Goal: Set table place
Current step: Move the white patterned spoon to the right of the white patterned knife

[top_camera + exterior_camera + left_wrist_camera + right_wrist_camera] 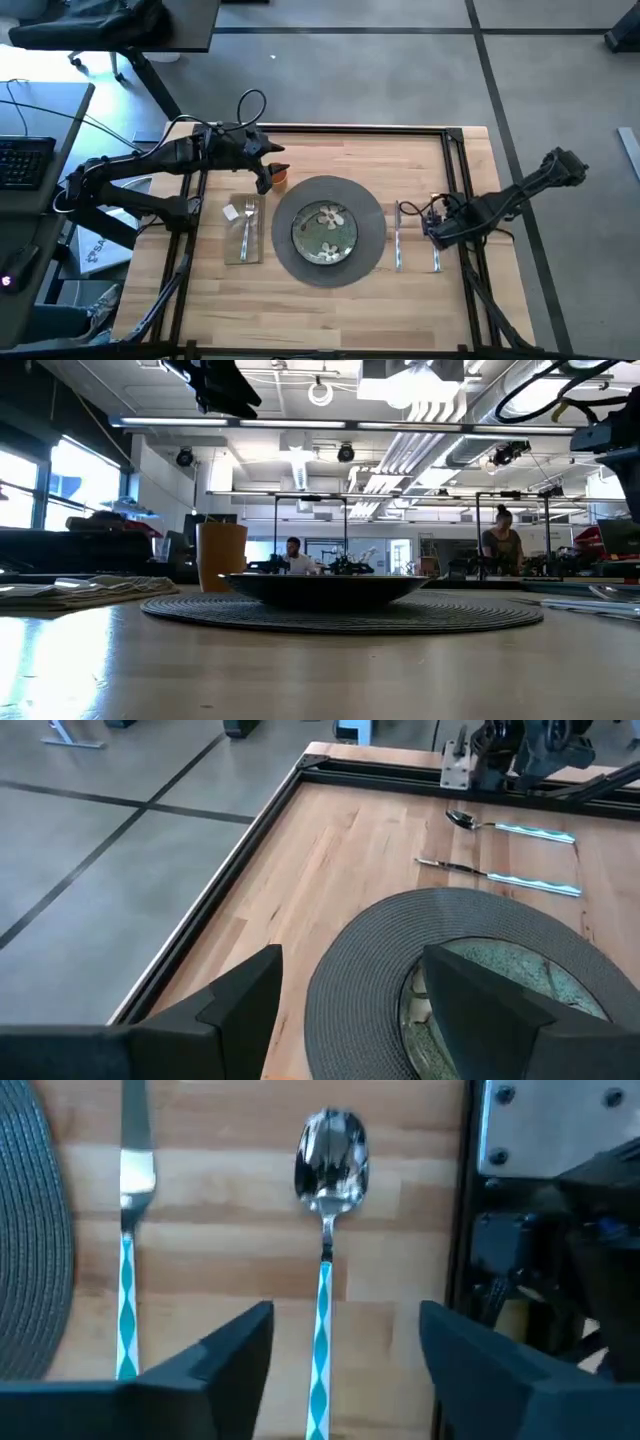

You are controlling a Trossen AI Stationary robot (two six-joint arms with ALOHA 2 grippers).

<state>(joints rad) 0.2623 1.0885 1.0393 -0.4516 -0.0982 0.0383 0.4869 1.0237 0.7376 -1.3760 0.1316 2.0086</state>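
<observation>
High view: the placemat (329, 230) lies mid-table (340, 310) with the green plate (326, 230) centred on it. The left gripper (265, 180) hangs just above the orange cup (279, 177) at the placemat's far-left edge. The fork (248, 225) rests on the napkin (244, 230) left of the placemat; knife (398, 236) and spoon (436, 240) lie right of it, below the right gripper (432, 222).

Low view: the cup (221, 556) stands behind the placemat (340, 612).

Left wrist view: fingers (240, 1005) spread, empty.

Right wrist view: fingers (235, 1345) spread above the spoon (328, 1230).
</observation>
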